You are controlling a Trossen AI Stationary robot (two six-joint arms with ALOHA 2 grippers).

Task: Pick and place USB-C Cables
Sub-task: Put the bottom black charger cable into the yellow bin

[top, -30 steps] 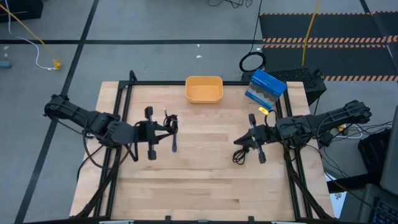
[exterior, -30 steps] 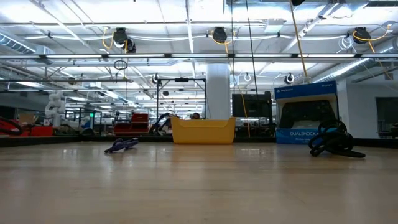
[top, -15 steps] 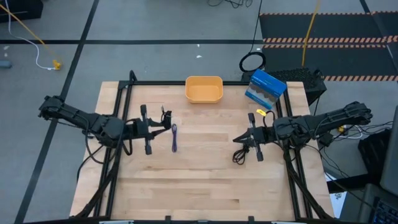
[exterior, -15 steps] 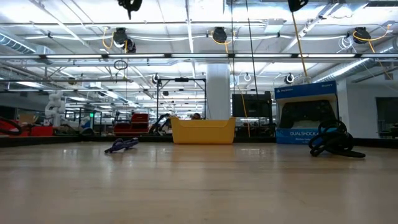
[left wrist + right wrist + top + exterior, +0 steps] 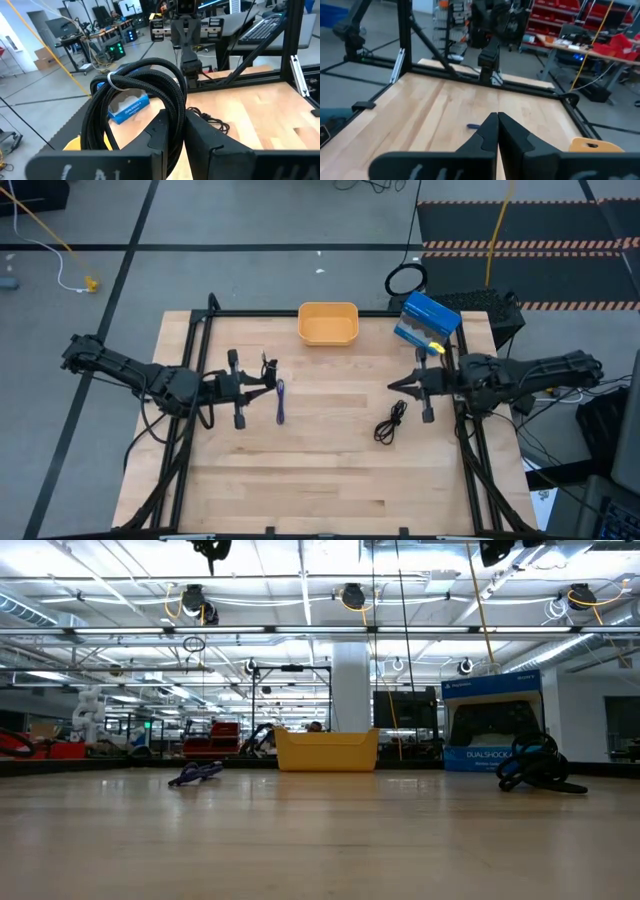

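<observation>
The left gripper [image 5: 172, 137], pinching a coiled black cable [image 5: 137, 92], should travel level to the yellow bin [image 5: 328, 323] (right gripper [image 5: 497, 131] pressed together, empty) before releasing.

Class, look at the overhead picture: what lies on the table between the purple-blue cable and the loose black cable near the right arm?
Nothing: in the high view only bare wooden table separates the purple-blue cable from the loose black cable.

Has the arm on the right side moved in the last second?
Yes. In the high view, the right gripper has left the black cable on the table and drawn back toward the blue box, fingers shut and empty.
</observation>
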